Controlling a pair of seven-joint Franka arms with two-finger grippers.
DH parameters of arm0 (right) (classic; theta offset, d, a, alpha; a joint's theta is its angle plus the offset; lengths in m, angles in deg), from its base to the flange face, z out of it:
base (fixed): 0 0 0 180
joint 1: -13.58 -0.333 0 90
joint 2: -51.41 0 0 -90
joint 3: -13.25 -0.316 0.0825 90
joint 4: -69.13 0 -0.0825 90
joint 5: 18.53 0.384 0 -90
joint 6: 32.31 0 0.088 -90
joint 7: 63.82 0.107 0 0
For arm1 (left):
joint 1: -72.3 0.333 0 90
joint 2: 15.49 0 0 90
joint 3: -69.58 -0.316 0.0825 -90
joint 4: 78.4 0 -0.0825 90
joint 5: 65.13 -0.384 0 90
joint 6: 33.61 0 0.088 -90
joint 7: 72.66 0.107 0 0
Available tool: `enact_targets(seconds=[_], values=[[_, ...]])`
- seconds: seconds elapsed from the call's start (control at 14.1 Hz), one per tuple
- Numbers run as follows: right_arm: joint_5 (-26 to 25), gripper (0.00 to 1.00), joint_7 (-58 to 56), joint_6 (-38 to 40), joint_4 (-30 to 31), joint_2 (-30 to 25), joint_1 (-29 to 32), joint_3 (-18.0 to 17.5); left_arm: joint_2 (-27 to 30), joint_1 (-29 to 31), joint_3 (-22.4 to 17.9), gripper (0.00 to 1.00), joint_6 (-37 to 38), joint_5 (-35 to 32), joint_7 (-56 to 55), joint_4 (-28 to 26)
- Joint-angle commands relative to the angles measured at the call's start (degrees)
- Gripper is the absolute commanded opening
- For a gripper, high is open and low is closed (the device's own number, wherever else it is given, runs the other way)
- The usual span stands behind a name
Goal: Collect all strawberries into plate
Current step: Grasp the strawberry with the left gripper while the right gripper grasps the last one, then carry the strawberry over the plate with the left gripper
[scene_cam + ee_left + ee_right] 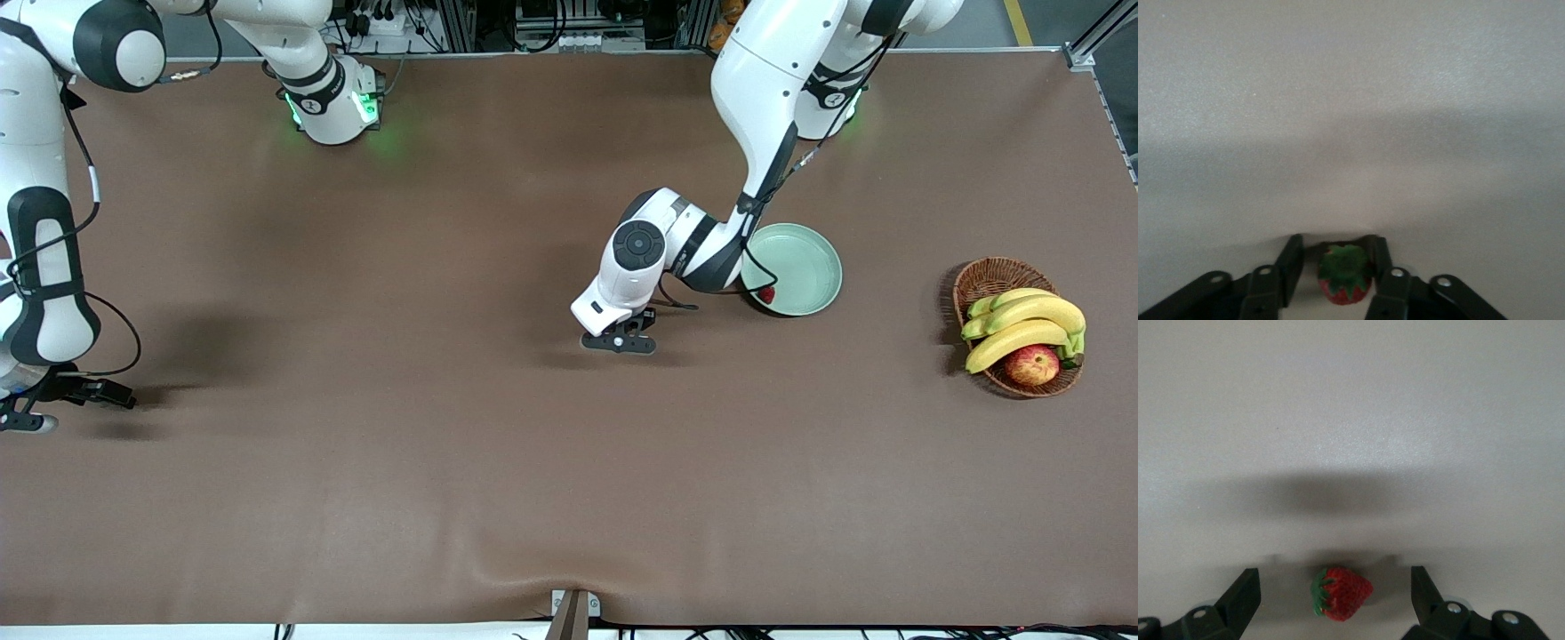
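To gather fruit for the pale mint-green round plate (805, 267), the left gripper (1335, 279) closes on a small red strawberry (1345, 283) on the table, while the wide-open right gripper (1335, 597) straddles another strawberry (1341, 593), gripping nothing.

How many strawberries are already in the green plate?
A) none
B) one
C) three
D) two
B: the front view shows a single strawberry in the plate, near its rim by the left arm, while the left gripper and the right gripper each have another berry between their fingers, down at the table.
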Motion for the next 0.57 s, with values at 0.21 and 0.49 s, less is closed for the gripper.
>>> enact_targets(seconds=[0.21,0.49], values=[[1.5,1.0,-0.6,-0.2,-1.8,1.9,1.6,-1.2,1.7,-0.4,-0.2,0.24,0.2,-0.5,-1.3,-1.2],[1.4,0.44,-1.3,-0.1,-1.8,2.1,2.0,-1.3,6.2,2.1,-0.6,0.0,8.7,-0.9,0.6,-1.3]])
